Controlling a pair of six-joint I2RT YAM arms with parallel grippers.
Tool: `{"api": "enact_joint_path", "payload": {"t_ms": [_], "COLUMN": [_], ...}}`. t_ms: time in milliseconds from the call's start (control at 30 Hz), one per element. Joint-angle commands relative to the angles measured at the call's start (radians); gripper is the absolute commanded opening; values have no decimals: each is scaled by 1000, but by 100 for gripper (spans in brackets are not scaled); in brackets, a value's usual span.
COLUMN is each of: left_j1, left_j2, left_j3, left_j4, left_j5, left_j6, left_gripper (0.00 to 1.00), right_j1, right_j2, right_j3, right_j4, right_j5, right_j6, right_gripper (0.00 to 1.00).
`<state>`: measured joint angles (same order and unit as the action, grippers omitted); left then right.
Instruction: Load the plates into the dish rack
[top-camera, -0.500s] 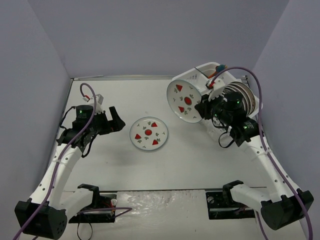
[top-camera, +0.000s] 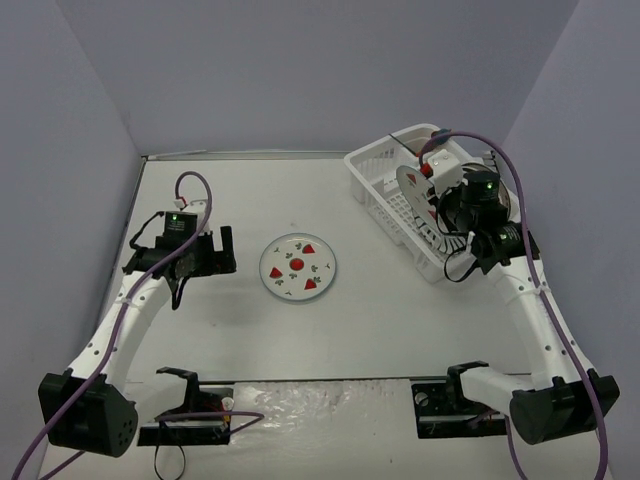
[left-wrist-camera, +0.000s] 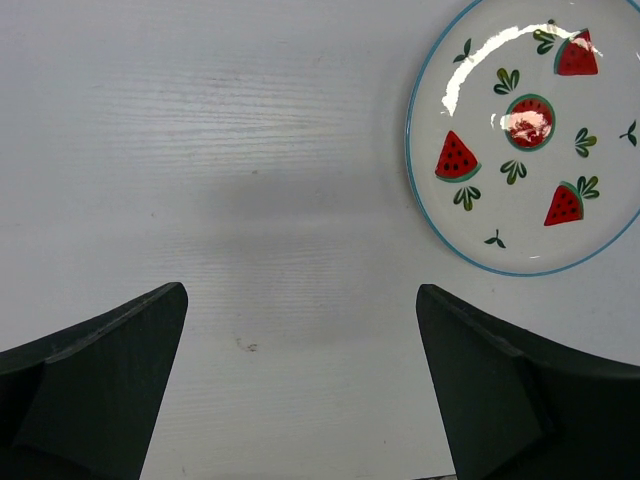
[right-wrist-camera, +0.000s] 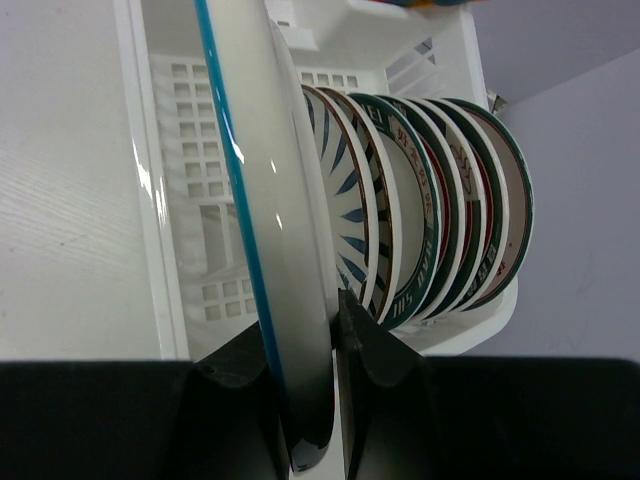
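From the top, the left gripper hangs low over the table with its 2 fingers spread wide and nothing between them. The 1 plate not yet loaded, the flat plate with red fruit on it, lies just to its right, near but apart; the left arm is much the nearer one. The right gripper is far right, over the rack, pinched on the held plate, which is on edge. In the left wrist view, both fingers frame bare table, and the flat plate sits ahead and to the right, cut by the picture's edge, not between the fingers. For a pickup, my judgement is that the gripper must shift right until 1 finger can get past the near rim. In the right wrist view, the gripper is clamped on the held plate's lower rim. The plate is held upright with its face parallel to the racked plates and shows just beside the blue-striped one at the left end of the row. Whether its far edge rests on the rack floor I cannot tell.
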<state>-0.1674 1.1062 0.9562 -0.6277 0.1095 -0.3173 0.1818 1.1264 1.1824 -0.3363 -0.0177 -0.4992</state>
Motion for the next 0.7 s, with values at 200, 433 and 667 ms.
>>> {"api": "enact_joint_path", "payload": {"t_ms": [200,433,667], "left_j1": [22,23,22], "left_j2": [12,5,6], "left_j3": [27,26,24], "left_j4": [19,19,19], "left_j5": [-15,-14,-13], "left_j6": [37,38,39], "left_gripper": [97,97,97], "right_j1": [-11,-37,-58], "right_j2": [94,140,171], "right_j3": [35,9,-24], "right_j4": [137,151,180], "right_j5": [132,151,143], "right_j6": [-110,-119,-117], "right_gripper": [0,0,0]}}
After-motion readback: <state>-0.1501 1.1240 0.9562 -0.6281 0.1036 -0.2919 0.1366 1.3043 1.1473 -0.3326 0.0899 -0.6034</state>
